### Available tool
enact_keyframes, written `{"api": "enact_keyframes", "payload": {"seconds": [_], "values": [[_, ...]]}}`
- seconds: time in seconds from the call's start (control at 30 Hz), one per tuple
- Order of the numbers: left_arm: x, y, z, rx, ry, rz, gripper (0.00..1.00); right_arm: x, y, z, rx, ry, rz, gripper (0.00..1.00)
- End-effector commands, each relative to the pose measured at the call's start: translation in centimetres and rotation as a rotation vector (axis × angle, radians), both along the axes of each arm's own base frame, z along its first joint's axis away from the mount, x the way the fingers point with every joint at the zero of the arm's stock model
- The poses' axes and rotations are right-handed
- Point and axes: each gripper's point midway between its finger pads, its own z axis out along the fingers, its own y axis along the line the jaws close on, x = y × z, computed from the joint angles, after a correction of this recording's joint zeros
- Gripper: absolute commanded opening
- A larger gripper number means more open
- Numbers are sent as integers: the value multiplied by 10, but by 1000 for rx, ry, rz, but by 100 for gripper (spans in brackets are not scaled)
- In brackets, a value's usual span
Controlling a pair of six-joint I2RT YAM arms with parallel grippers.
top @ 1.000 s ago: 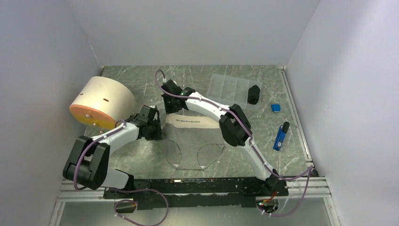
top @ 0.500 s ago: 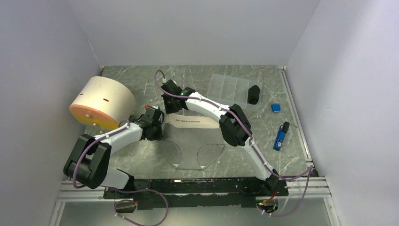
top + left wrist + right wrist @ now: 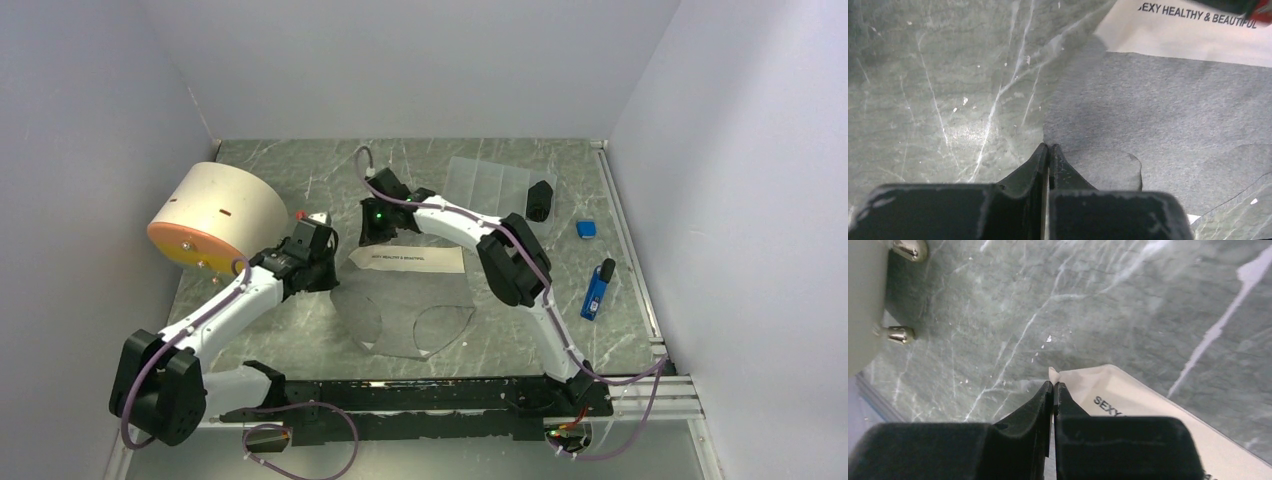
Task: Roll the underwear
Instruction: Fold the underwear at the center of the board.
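The underwear lies mid-table, its left edge lifted: a grey body (image 3: 400, 310) that blends with the marble, and a white waistband (image 3: 408, 259) printed "SEXY HEALTHY & BEAUTIFUL". My left gripper (image 3: 322, 270) is at its left edge. In the left wrist view the gripper (image 3: 1048, 146) is shut, its tips pinching the edge of the grey fabric (image 3: 1168, 105). My right gripper (image 3: 372, 238) is at the waistband's far left corner. In the right wrist view the gripper (image 3: 1053, 383) is shut on the white corner (image 3: 1108, 385), which pokes out past the tips.
A cream drum with an orange face (image 3: 215, 215) lies at the left, close to my left arm. At the back right are a clear compartment box (image 3: 488, 185), a black object (image 3: 540, 200), a small blue item (image 3: 587, 229) and a blue stick (image 3: 597, 290).
The right gripper has shifted right and sits at the waistband's far left corner. The left arm has stretched out and its gripper moved slightly away. The grey fabric's left edge has changed shape.
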Motion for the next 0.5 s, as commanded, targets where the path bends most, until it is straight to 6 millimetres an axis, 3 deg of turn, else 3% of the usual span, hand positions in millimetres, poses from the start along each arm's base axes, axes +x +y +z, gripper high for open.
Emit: {"api": "enact_keyframes", "payload": {"seconds": [0.0,0.27,0.47], "values": [[-13,0,-2,10,28,-34,5,18,4,64,227,-46,-10,7],[-26,-52,15,-53,-23,-174,5,22,-26,78,356,-36,-29,9],[-35,-89,30,-78,-40,-257,5,12,-60,67,360,-13,-38,9]]}}
